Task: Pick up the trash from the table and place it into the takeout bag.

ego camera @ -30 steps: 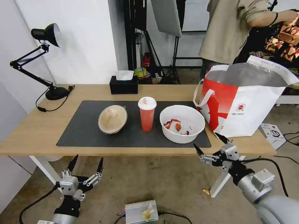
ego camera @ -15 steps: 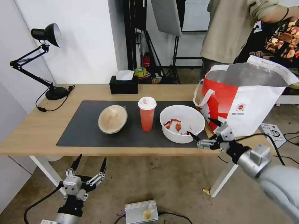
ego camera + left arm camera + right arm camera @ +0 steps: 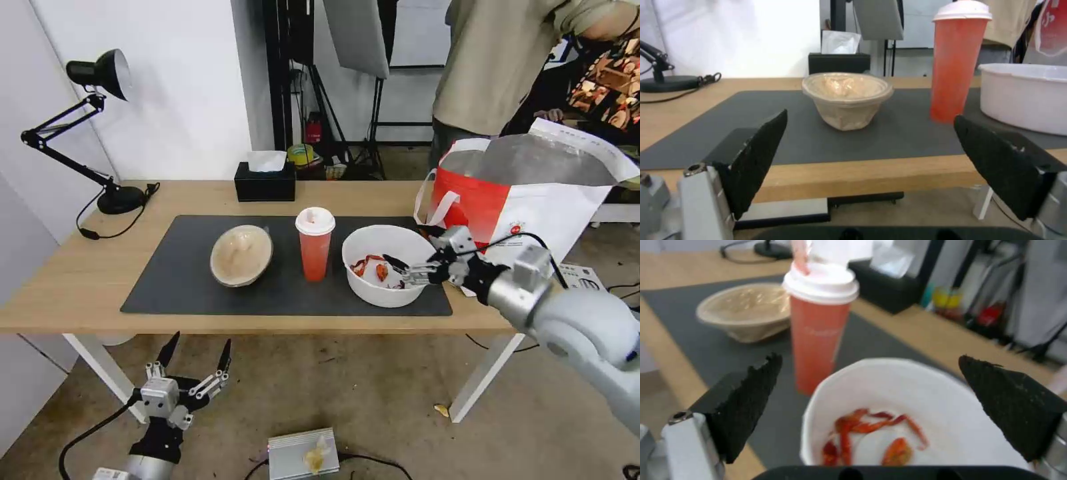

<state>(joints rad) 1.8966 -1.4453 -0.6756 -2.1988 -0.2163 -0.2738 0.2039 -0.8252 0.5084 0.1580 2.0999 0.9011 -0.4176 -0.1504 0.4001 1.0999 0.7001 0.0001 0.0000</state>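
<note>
The right gripper [image 3: 412,250] is up over the table [image 3: 80,280], at the near right rim of the white bowl [image 3: 390,265]. Its jaws are spread wide and hold nothing. From the right wrist view the bowl sits between the two black fingers [image 3: 746,406], with red food scraps [image 3: 871,436] lying in the bottom. No finger looks like it touches the bowl yet.

The bowl stands on the dark grey mat [image 3: 187,293]. The red cup [image 3: 315,243] with its white lid stands just beside it, and the beige bowl [image 3: 241,255] sits on the far side of the cup. The takeout bag [image 3: 527,207] stands open on the right end of the table, close to the white bowl.

The left gripper [image 3: 193,353] waits low, just in front of the table's front edge, with jaws wide open too — it faces the beige bowl and cup from the front.

This looks like the start of the first pick — nothing seems to be in the bag yet, though its inside is hard to see. Next, the right gripper likely needs to drop a bit so one finger goes inside the rim and one outside, then pinch gently. The bowl must stay level so the scraps do not spill, and the cup is close enough to bump.
</note>
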